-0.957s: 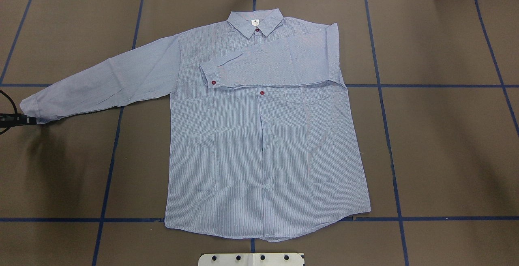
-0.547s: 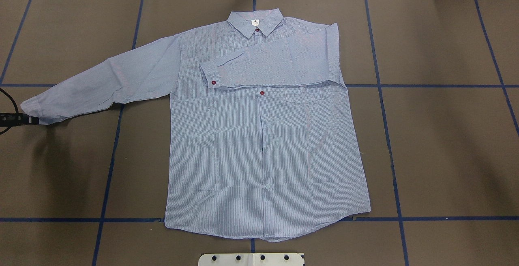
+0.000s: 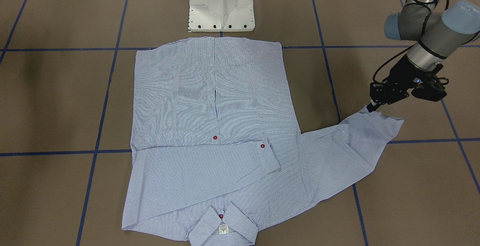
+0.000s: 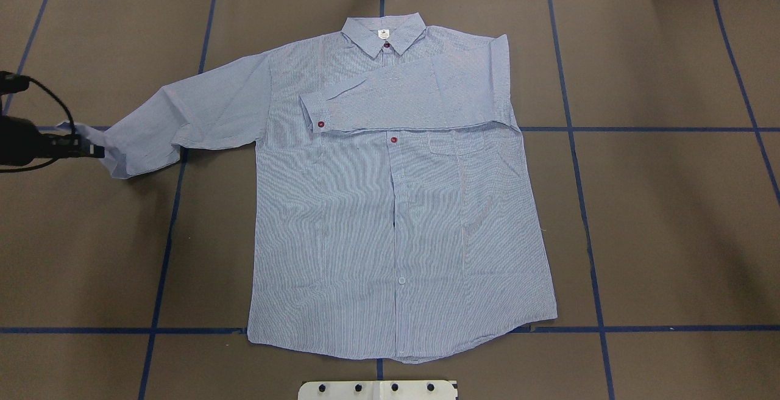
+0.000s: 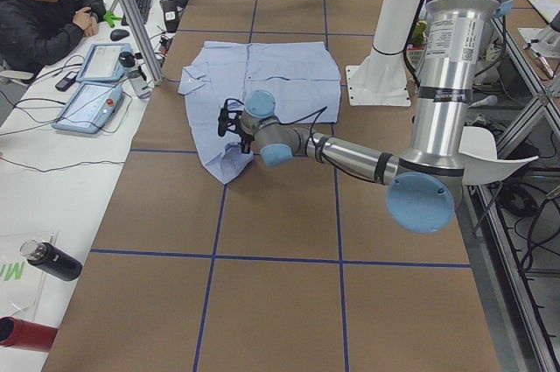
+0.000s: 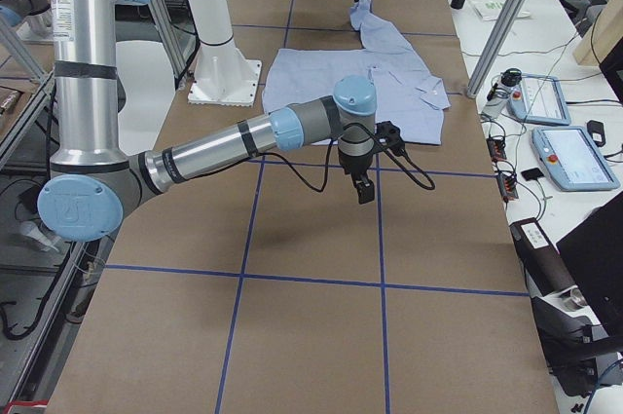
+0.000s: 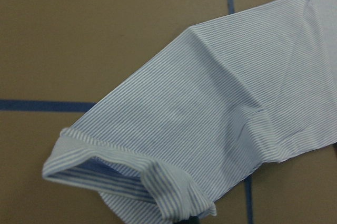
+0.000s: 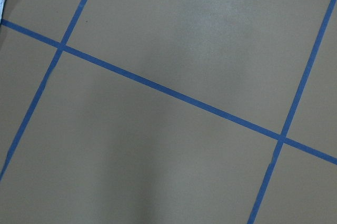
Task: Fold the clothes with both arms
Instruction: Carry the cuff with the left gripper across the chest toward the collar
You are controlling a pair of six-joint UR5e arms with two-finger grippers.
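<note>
The light blue striped shirt lies flat on the brown table, front up, collar at the far side. One sleeve is folded across the chest. The other sleeve stretches out to the overhead view's left. My left gripper is shut on that sleeve's cuff and holds it raised off the table; it also shows in the front-facing view. The left wrist view shows the hanging cuff. My right gripper hovers over bare table beside the shirt; I cannot tell if it is open or shut.
The white pedestal base stands near the shirt's hem. Blue tape lines grid the table. A seated operator and tablets are on a side bench beyond the collar end.
My left gripper has risen and moved toward the shirt and the far side with the cuff. The sleeve's end now lifts and bunches instead of lying flat.
</note>
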